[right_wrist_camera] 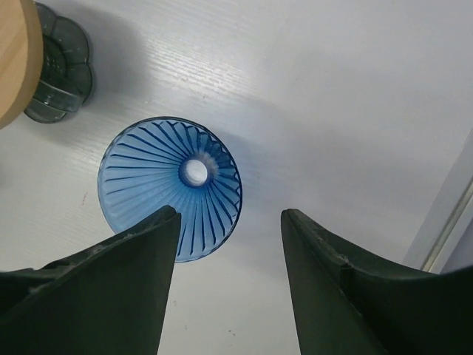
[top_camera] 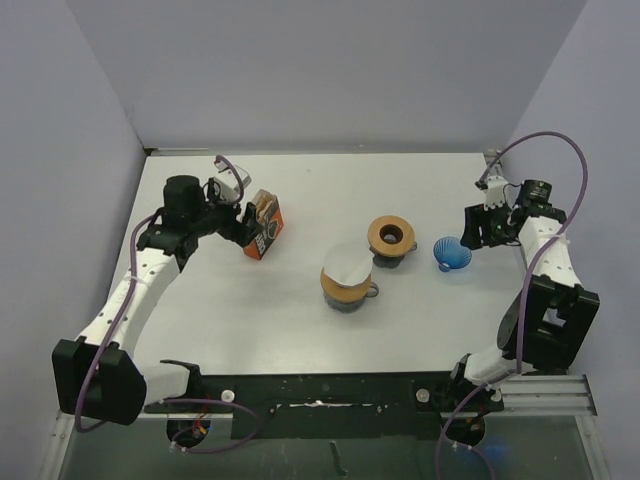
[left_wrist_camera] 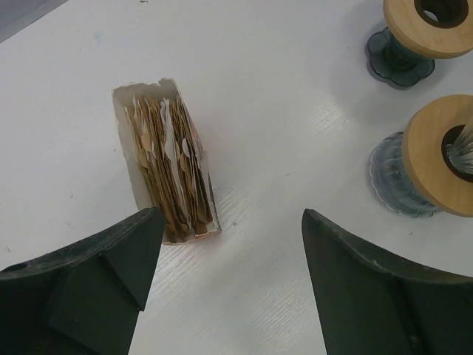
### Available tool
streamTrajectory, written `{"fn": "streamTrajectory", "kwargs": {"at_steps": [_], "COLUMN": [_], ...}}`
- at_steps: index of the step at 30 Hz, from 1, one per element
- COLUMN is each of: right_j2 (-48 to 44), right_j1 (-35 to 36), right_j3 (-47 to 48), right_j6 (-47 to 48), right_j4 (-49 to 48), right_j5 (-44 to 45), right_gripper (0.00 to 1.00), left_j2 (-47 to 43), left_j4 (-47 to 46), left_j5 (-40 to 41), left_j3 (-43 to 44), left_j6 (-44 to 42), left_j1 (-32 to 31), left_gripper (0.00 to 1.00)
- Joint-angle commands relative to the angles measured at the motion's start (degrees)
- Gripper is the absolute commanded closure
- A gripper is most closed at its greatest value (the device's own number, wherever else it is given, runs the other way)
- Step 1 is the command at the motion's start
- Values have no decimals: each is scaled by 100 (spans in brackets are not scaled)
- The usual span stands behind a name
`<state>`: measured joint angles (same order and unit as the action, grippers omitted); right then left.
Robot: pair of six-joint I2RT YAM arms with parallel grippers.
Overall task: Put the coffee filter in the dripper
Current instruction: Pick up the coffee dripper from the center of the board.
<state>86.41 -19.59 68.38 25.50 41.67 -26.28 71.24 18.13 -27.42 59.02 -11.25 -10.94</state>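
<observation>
The blue ribbed dripper (right_wrist_camera: 170, 185) stands mouth-up on the table (top_camera: 300, 330), also visible from above (top_camera: 452, 254). My right gripper (right_wrist_camera: 230, 214) hovers open just right of it, with its left finger (right_wrist_camera: 126, 274) over the dripper's rim and nothing held. An orange box of coffee filters (top_camera: 263, 226) lies at the left; its open end shows brown and white papers (left_wrist_camera: 166, 159). My left gripper (left_wrist_camera: 230, 218) is open and empty beside the box. A white coffee filter (top_camera: 346, 264) rests on the near wooden stand.
Two wooden-ring stands on dark glass bases stand mid-table: the near one (top_camera: 348, 285) carrying the white filter and the far one (top_camera: 391, 238) with an open ring. Both show in the left wrist view (left_wrist_camera: 432, 159) (left_wrist_camera: 432, 26). Grey walls close in the table.
</observation>
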Motion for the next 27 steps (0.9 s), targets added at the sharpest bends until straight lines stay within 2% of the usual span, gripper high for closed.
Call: {"fn": "streamTrajectory", "kwargs": {"at_steps": [1,10,21,27], "right_j2": [280,841,991,955], "right_j1": [-47,-57,-53,-53], "right_j3": [24,121,177,252], "right_j6": [152,175,136,87], "right_j4": [88,133,157,203], "right_j5": [-103,-132,-213,-206], "right_gripper": [44,59,76,89], "left_j2": [-223,-286,-196,65], "left_j4": [-319,-321,-285,-194], "left_j5": [-79,-134,-120,-19], "left_j3": [80,48,156,477], "left_j6": [-78,-79,-187,-315], "left_j1": [-70,-141,-252,-376], "left_gripper": [25,25,25,25]}}
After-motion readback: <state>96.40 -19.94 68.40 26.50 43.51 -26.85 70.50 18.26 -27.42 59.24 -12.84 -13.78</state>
